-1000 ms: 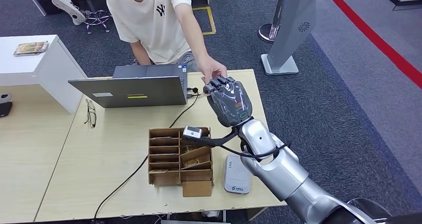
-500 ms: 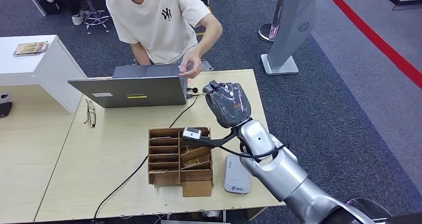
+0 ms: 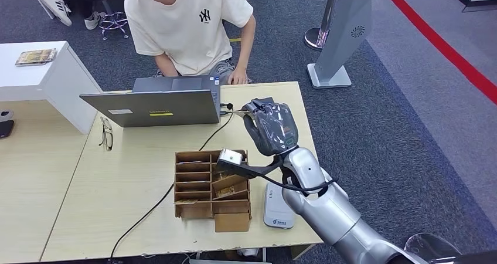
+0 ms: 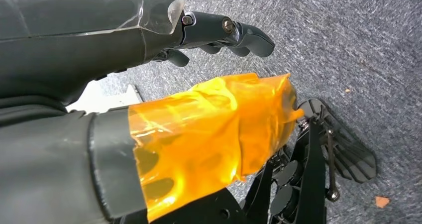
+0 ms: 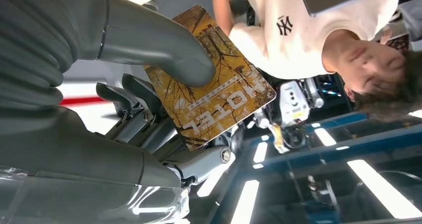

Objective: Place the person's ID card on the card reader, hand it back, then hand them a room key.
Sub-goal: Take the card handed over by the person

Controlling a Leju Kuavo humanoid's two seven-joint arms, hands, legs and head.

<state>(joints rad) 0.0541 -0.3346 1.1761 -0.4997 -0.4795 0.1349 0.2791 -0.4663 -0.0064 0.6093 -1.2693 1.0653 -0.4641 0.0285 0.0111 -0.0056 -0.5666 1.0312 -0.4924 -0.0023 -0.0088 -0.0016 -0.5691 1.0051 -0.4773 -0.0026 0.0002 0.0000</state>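
My right hand (image 3: 271,126) is raised above the far right part of the wooden table (image 3: 135,176). In the right wrist view its thumb (image 5: 164,45) presses a yellow-brown card (image 5: 226,102) printed "HOTEL" against the darker fingers. The person in a white T-shirt (image 3: 187,26) sits behind the table, one hand (image 3: 237,77) resting at its far edge, apart from mine. The white card reader (image 3: 278,206) lies near the front edge, under my right forearm. My left hand (image 4: 124,40) hangs over grey carpet, its fingers apart and holding nothing, with orange tape around the thumb (image 4: 209,124).
A cardboard organiser (image 3: 212,188) with several slots stands left of the reader. An open laptop (image 3: 155,102) stands at the back, its cable (image 3: 146,211) running across the table, with glasses (image 3: 106,132) beside it. A grey floor stand (image 3: 343,29) rises at the back right.
The person's hand, which was at my right hand's fingertips a second ago, has drawn back to the table's far edge. My right hand has pulled slightly back and turned.
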